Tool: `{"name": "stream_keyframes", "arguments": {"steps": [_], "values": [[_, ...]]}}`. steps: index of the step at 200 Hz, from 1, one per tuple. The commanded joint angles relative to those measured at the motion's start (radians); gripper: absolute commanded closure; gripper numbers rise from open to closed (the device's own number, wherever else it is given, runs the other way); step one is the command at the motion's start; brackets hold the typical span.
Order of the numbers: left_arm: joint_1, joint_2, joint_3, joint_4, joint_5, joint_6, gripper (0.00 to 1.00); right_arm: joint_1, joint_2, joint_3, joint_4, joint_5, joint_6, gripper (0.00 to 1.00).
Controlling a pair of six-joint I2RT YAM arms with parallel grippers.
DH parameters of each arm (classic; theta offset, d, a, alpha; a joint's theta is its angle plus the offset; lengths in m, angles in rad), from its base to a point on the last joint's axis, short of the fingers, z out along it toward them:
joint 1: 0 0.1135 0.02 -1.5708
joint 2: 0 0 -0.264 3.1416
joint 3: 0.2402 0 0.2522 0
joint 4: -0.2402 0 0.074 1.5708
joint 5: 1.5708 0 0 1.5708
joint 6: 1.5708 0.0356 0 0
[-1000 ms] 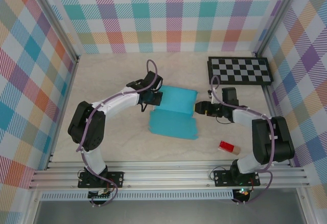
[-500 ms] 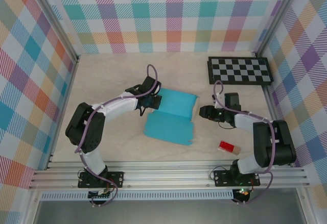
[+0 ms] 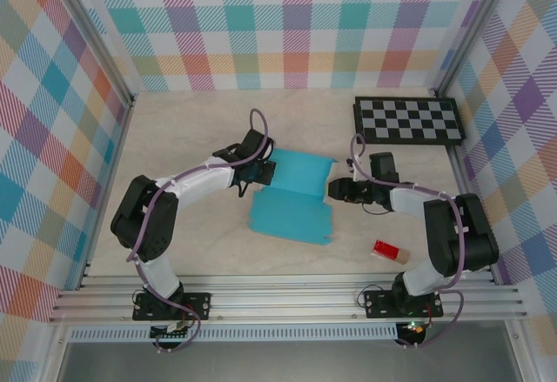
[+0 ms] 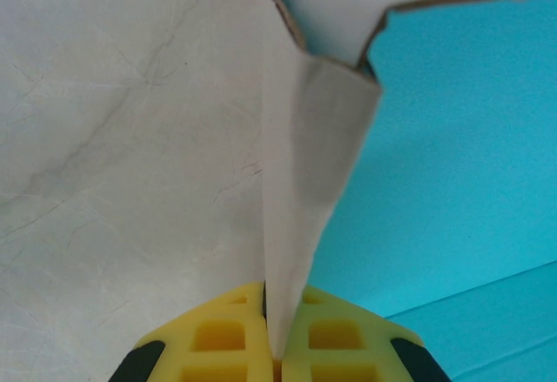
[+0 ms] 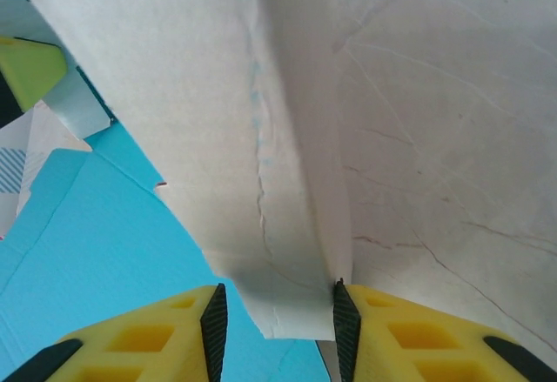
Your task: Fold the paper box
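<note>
Since half a second ago the right tool (image 3: 334, 191) has slid back in against the right edge of the paper box (image 3: 291, 215), whose near panel has shifted slightly rightward, while the left tool (image 3: 261, 171) stays at the box's far-left corner. The box lies mid-tabletop (image 3: 191, 130) between the two arms, teal face up: a smaller far panel and a larger near panel meet at a crease, with small tabs notched along the edges. On the left wrist view the yellow fingers (image 4: 218, 343) are pressed together on a thin white flap that stands up from them, bent over at its top, showing a raw brown cut edge, with teal card to its right. On the right wrist view the fingers (image 5: 148, 338) are spread with a creased white flap between them; one pad meets its edge, and teal shows in the gap beside the other. The checkerboard (image 3: 407, 121) sits at the far right, and the red block (image 3: 385, 250) lies near the right arm.
</note>
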Motion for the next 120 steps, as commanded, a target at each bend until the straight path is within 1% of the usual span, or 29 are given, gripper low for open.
{"name": "stream_keyframes", "arguments": {"steps": [1, 13, 22, 37, 58, 75, 120], "values": [[0.007, -0.036, -0.007, 0.01, 0.01, -0.016, 1.0, 0.024, 0.008, 0.024, 0.019, -0.046, -0.03, 0.59], [0.007, -0.033, -0.004, 0.006, 0.01, -0.016, 1.0, 0.025, 0.0, 0.016, 0.045, -0.085, -0.025, 0.56], [0.007, -0.032, -0.003, 0.004, 0.009, -0.016, 1.0, 0.028, -0.003, 0.019, 0.045, -0.1, -0.024, 0.56], [0.007, -0.033, -0.004, 0.008, 0.01, -0.017, 1.0, 0.036, -0.01, 0.026, 0.025, -0.071, -0.028, 0.58], [0.007, -0.037, -0.005, 0.009, 0.013, -0.022, 1.0, 0.054, -0.004, 0.054, -0.042, 0.007, -0.048, 0.6], [0.007, -0.036, -0.003, 0.011, 0.018, -0.027, 1.0, 0.092, 0.01, 0.083, -0.104, 0.104, -0.078, 0.59], [0.007, -0.042, -0.001, 0.011, 0.028, -0.035, 1.0, 0.144, 0.034, 0.096, -0.106, 0.238, -0.06, 0.61]]}}
